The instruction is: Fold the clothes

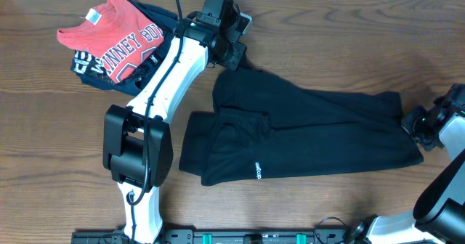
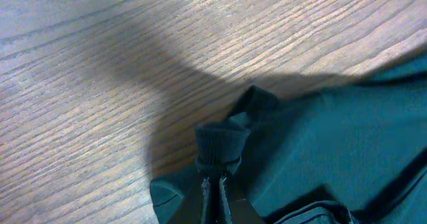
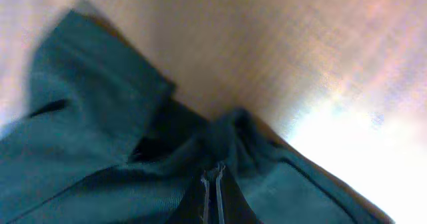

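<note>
Black T-shirt (image 1: 305,128), fabric pinched in both jaws

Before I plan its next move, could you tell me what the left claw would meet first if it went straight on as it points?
The black T-shirt: the left claw is shut on a bunched fold of it. Beyond that, likely bare table, though depth is unclear.

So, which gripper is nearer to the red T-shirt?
The left. The left gripper, shut on a corner of the black T-shirt, is near the red T-shirt; the right gripper holds the black T-shirt's opposite end, far from the red one.
</note>
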`<state>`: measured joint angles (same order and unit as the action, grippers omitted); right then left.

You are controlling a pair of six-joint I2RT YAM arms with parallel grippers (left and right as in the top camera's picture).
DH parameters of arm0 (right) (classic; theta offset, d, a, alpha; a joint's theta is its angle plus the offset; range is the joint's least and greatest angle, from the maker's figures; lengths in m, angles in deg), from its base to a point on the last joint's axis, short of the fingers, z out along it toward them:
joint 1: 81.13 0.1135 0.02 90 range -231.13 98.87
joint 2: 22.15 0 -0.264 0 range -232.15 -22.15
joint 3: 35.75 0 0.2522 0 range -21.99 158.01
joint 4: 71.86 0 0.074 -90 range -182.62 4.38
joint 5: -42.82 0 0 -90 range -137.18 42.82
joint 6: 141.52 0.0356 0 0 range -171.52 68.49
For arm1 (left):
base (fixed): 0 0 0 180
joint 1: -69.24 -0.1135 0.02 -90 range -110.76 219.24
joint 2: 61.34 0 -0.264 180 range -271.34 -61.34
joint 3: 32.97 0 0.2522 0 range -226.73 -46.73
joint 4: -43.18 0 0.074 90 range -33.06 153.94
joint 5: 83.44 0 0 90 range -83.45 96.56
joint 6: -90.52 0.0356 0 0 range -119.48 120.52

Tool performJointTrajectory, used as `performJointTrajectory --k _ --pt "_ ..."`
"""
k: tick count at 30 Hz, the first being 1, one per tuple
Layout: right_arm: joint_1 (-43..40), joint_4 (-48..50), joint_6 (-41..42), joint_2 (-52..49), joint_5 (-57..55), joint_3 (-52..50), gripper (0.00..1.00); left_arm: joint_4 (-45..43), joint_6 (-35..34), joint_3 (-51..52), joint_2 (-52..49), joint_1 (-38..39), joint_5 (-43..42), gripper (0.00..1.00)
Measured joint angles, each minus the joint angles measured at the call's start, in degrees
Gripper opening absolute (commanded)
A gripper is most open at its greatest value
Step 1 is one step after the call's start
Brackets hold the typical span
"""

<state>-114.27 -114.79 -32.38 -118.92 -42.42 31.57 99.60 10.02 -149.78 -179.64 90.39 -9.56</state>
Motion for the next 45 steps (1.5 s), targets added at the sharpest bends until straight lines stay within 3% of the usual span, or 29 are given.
performJointTrajectory --k 1,2,3,6,10,18,20,22,25,32,37,45 --pt "0.0 -0.1 0.7 0.0 -1.0 0.0 0.42 0.0 0.0 0.0 0.0 0.0 0.0 0.06" --pt "0.0 0.2 0.9 0.0 -1.7 0.0 0.52 0.0 0.0 0.0 0.0 0.0 0.0 0.06" --pt "-0.1 1.2 1.0 0.0 -2.0 0.0 0.52 0.0 0.0 0.0 0.0 0.0 0.0 0.06" --pt "-0.3 6.0 0.9 0.0 -0.1 0.0 0.38 0.0 0.0 0.0 0.0 0.0 0.0 0.06" --pt "-0.5 13.1 -0.3 0.0 7.1 0.0 0.38 0.0 0.0 0.0 0.0 0.0 0.0 0.06" --pt "-0.5 11.8 -0.6 0.0 11.0 0.0 0.38 0.0 0.0 0.0 0.0 0.0 0.0 0.06" --pt "-0.5 10.1 -0.7 -0.2 11.1 0.0 0.31 0.0 0.0 0.0 0.0 0.0 0.0 0.06" --pt "-0.5 7.0 -1.2 -0.7 11.0 0.0 0.17 0.0 0.0 0.0 0.0 0.0 0.0 0.06" --pt "-0.5 2.3 -1.2 -1.2 10.3 0.0 0.14 0.0 0.0 0.0 0.0 0.0 0.0 0.06" --pt "-0.8 3.5 -0.4 -1.4 6.0 0.0 0.31 0.0 0.0 0.0 0.0 0.0 0.0 0.06" --pt "-1.9 10.6 -2.6 -1.4 13.4 0.0 0.43 0.0 0.0 0.0 0.0 0.0 0.0 0.06" --pt "-2.3 12.4 -4.5 -1.4 19.7 0.0 0.45 0.0 0.0 0.0 0.0 0.0 0.0 0.06"
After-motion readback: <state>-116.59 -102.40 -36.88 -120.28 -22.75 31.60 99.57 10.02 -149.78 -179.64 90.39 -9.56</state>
